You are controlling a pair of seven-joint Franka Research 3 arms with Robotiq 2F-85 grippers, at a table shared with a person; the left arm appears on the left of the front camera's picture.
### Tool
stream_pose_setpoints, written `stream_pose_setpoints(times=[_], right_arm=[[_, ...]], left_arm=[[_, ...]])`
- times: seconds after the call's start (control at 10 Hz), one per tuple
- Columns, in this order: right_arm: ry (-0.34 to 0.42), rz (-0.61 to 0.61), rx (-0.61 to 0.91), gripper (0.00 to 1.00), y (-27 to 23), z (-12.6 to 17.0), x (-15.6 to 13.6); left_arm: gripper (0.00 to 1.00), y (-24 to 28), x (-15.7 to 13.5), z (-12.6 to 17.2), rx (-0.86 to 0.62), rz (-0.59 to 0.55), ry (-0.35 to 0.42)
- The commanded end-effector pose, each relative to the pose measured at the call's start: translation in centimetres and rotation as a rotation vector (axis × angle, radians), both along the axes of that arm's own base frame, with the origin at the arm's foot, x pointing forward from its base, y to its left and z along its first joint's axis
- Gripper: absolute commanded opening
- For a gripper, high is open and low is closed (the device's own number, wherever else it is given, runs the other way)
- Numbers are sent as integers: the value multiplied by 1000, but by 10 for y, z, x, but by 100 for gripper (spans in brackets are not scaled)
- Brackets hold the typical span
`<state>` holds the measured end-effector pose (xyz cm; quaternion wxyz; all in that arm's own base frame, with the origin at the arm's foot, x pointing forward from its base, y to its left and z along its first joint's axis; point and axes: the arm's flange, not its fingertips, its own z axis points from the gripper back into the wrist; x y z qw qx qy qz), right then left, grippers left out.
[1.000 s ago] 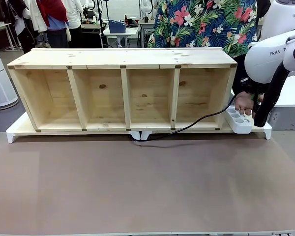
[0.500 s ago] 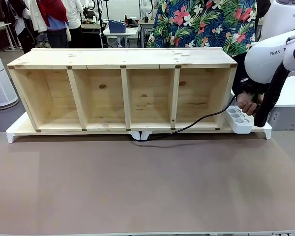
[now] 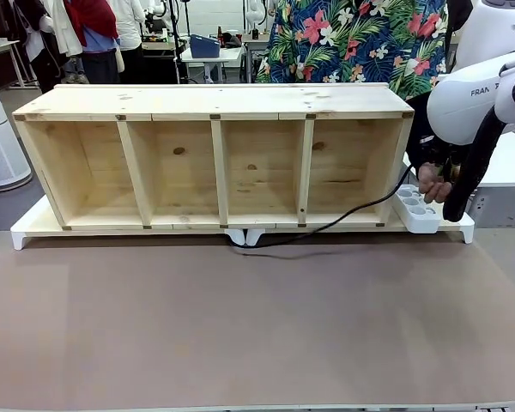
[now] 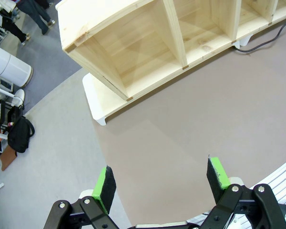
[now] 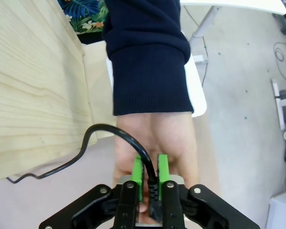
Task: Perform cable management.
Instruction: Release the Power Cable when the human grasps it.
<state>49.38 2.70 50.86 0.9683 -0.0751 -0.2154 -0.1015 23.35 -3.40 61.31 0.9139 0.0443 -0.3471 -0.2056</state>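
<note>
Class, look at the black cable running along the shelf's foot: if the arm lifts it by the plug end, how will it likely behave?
The cable would probably sag and trail, since it already lies in loose curves along the wooden shelf. Its glossy, thin jacket may slip between the right gripper pads. It looks light, so it should drag easily.

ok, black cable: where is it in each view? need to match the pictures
Front view: the cable runs from under the wooden shelf up and right to the power strip.
Left wrist view: a short stretch at the top right corner, by the shelf's base.
Right wrist view: the cable arcs from the shelf side to its plug end, between the right gripper pads, over the person's hand.
Shared landmark: the shelf.
</note>
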Motion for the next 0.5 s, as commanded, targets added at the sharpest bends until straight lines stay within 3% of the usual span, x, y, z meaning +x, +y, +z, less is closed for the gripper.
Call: stream_pose_setpoints(times=[0.0, 0.1, 0.2, 0.3, 0.4], right_arm=[[17, -4, 12, 47, 1, 4, 2], [16, -6, 15, 31, 1, 4, 2], [20, -2, 10, 67, 1, 3, 1], [17, -4, 9, 51, 1, 4, 1], [14, -6, 10, 87, 0, 5, 1]], left_arm=[[100, 1, 0, 1, -2, 3, -3], [100, 1, 0, 1, -2, 3, -3], [100, 1, 0, 1, -2, 3, -3], [100, 1, 0, 1, -2, 3, -3], [100, 1, 0, 1, -2, 3, -3]])
